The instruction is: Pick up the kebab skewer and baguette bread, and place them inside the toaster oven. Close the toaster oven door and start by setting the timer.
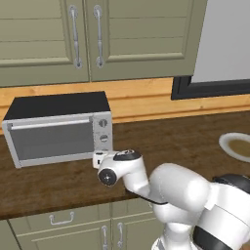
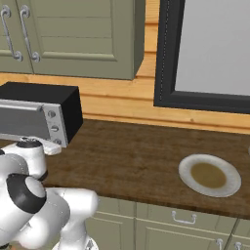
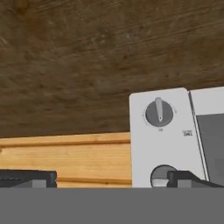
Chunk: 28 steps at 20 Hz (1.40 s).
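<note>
Toaster oven (image 1: 58, 128): sits on the left end of the wooden counter (image 1: 185, 141), back against the pale wood wall strip. Black top, silver front.

Toaster oven door (image 1: 51, 141): looks shut, standing upright and flush with the front, bar handle along its top edge.

Knobs: three round dials stacked on the control panel (image 1: 103, 132) at the oven's right end. In the hand view the panel is rolled over — one dial (image 3: 159, 112) sits mid-frame with its pointer roughly straight, a second (image 3: 160, 176) peeks out at the bottom edge, next to one finger tip.

Gripper (image 3: 109, 179): released, jaws spread wide, one dark tip at each side of the hand view's bottom, nothing between them. It's just in front of the control panel, right by the dials; can't tell if it's touching.

Arm: the white wrist (image 1: 117, 168) hangs over the counter top, just right of the door.

Plate (image 2: 210, 175): pale, brownish centre, well off to the right on the counter.

Cabinets (image 1: 97, 34): green doors above the oven.

Skewer and bread: can't tell where they are — the door glass is too dark to see through.
</note>
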Tool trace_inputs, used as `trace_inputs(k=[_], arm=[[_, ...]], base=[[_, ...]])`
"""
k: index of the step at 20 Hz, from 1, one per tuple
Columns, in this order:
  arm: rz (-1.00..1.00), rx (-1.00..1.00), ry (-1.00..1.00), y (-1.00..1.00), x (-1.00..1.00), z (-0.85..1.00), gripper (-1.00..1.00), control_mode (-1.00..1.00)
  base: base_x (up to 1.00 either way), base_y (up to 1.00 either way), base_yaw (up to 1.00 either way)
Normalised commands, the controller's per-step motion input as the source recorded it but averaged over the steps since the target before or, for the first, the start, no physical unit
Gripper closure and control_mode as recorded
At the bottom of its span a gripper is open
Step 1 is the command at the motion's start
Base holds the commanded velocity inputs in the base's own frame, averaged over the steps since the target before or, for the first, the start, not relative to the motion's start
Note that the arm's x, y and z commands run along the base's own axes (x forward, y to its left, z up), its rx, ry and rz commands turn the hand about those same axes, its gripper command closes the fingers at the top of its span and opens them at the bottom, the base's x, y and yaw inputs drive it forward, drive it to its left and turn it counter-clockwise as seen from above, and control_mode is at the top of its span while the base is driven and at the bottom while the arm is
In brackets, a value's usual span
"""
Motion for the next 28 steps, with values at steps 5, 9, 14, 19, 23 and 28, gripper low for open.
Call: trace_inputs(k=[5, 9, 14, 19, 23, 28], arm=[[0.00, 0.00, -0.07, 0.04, 0.20, -0.32, -1.00, -1.00], [0.00, 0.00, -0.09, 0.14, 0.00, -0.22, -1.00, -1.00], [0.00, 0.00, -0.06, 0.30, 0.00, -0.06, -1.00, -1.00], [0.00, 0.00, -0.05, 0.17, 0.12, 0.00, -1.00, -1.00], [0.00, 0.00, -0.02, 0.01, 0.11, 0.00, -1.00, -1.00], [0.00, 0.00, 0.00, 0.00, 0.17, 0.03, -1.00, -1.00]], base=[[0.00, 0.00, 0.00], [0.00, 0.00, 0.00], [0.00, 0.00, 0.00], [0.00, 0.00, 0.00], [0.00, 0.00, 0.00], [0.00, 0.00, 0.00]])
